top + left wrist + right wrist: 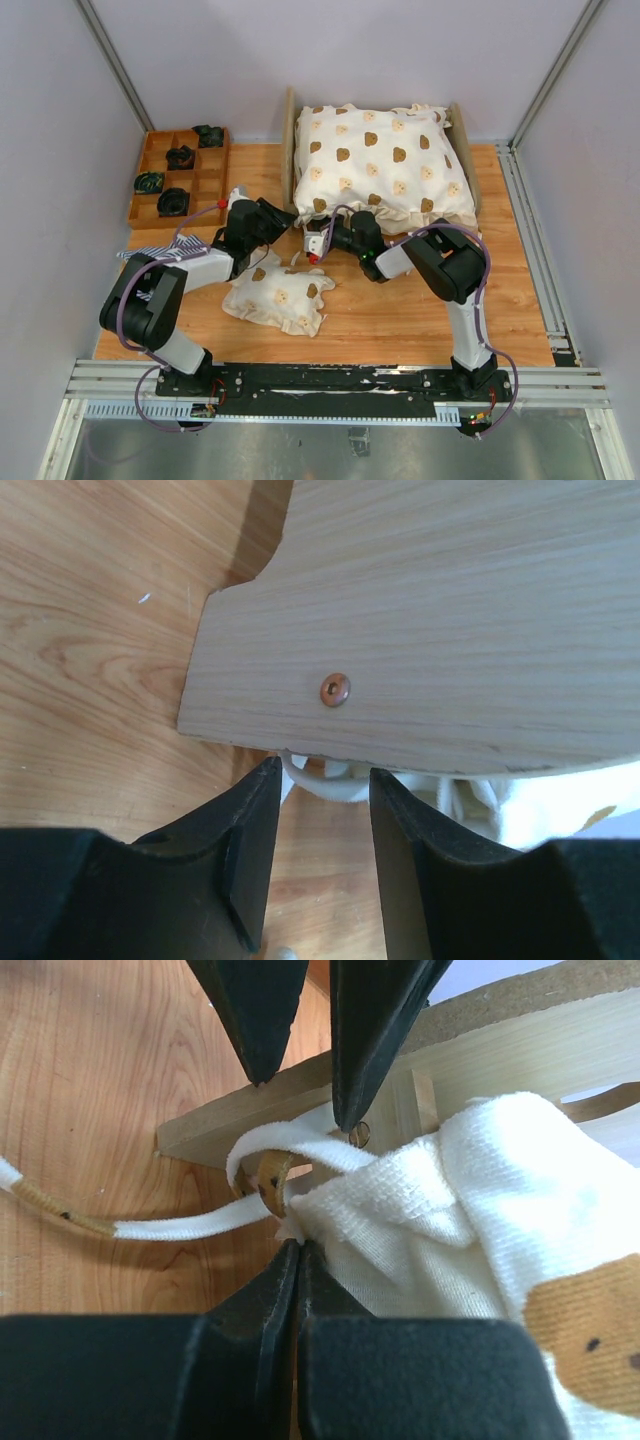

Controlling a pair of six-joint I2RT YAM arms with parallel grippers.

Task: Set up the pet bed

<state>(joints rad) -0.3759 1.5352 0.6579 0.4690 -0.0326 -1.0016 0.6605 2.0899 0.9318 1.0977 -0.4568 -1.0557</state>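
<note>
Two grippers are crowding one corner of the bed. The right gripper (300,1248) is sitting fully closed and appears to be pinching the very corner of the quilt (450,1220) at its fingertips. A white tie (170,1226) is trailing off to its left and looping just ahead of the pinch. Beyond that loop the left gripper (322,795) is hovering half open and holding nothing, with one finger seeming to touch the tie. The bed (450,620) is standing directly ahead of the left gripper, its wooden panel nearly at the fingertips.

The pinch is looking shallow, so a tug could be slipping the cloth free. A firmer pull could be dragging the light bed. With the fingers this close, either arm could be knocking the other.

The right wrist view is showing the pinch and the loop. The left wrist view is showing mostly the panel. Only the overhead view is showing the pillow (280,295) and the striped mattress (150,254) lying off the bed beside the left arm.
</note>
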